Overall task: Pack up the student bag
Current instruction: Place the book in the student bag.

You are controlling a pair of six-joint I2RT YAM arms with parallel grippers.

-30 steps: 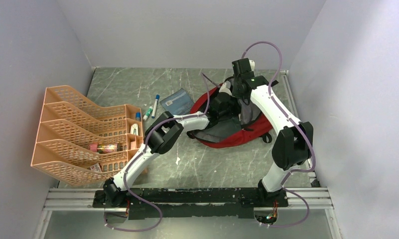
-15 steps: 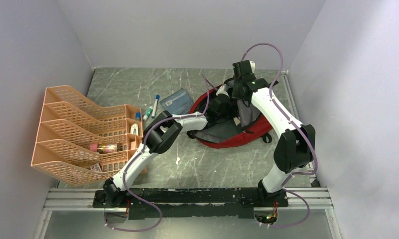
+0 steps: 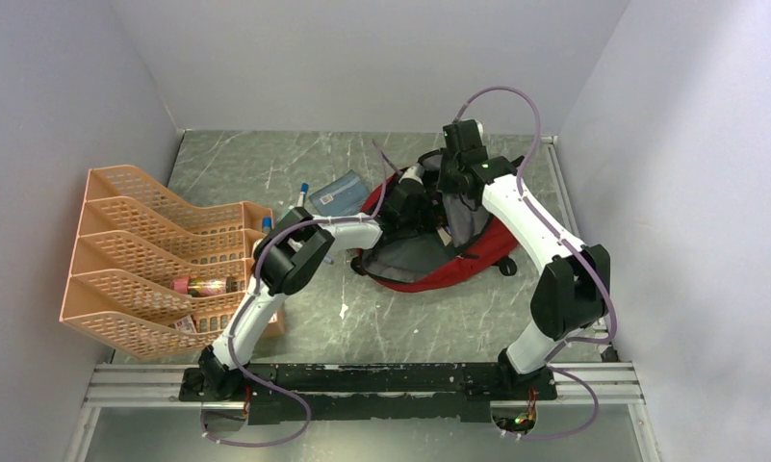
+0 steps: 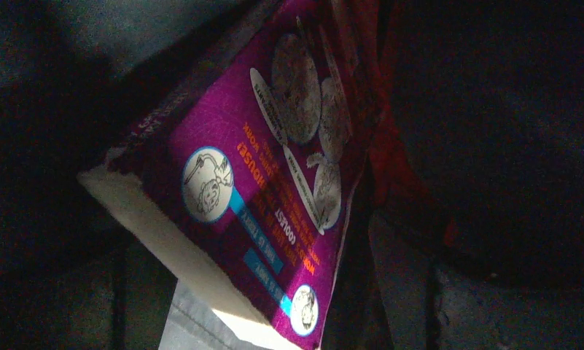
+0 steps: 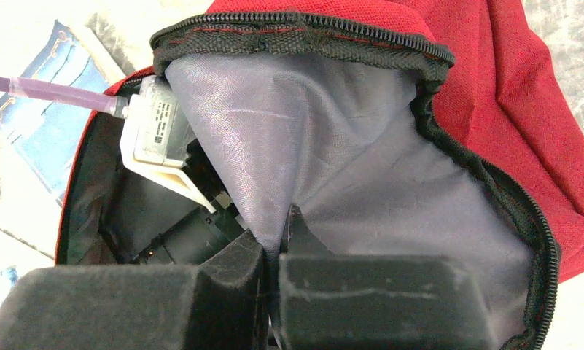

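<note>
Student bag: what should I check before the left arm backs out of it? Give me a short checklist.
1. student bag mouth open: ok.
2. right gripper shut on the grey lining, holding the flap up: ok.
3. purple book inside the bag: ok.
4. left gripper clear of the book: cannot tell, its fingers are hidden.
5. Everything packed: not ok, the blue booklet lies on the table outside the bag.

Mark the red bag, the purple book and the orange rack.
red bag (image 5: 522, 95), right wrist view, outer red fabric.
purple book (image 4: 274, 175), left wrist view, printed cover.
orange rack (image 3: 131, 241), top view, mesh divider.
</note>
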